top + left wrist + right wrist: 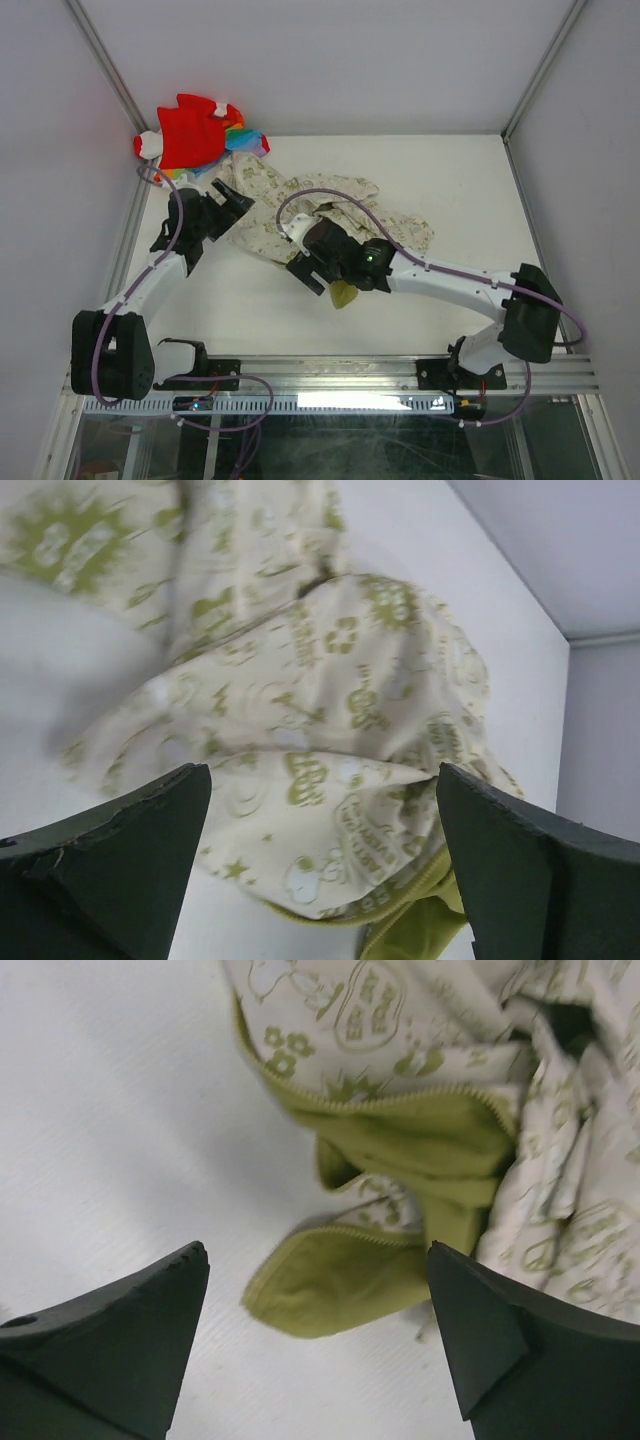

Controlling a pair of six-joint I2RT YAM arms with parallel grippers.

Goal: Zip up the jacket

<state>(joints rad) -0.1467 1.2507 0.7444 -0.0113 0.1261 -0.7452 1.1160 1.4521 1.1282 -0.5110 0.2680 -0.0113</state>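
Note:
The cream jacket (330, 210) with olive-green motifs lies crumpled in the middle of the table. My left gripper (238, 203) is open at its left edge; in the left wrist view the printed fabric (330, 770) and a strip of olive hem (420, 930) lie between the spread fingers. My right gripper (312, 268) is open over the jacket's near edge. In the right wrist view the olive lining flap (340, 1275) with its zipper teeth (400, 1100) lies between and just beyond the fingers, not gripped.
A red and rainbow-coloured garment (195, 135) lies at the back left corner against the frame post. White walls close in the table (470, 200) at the back and sides. A metal rail (400, 372) runs along the near edge.

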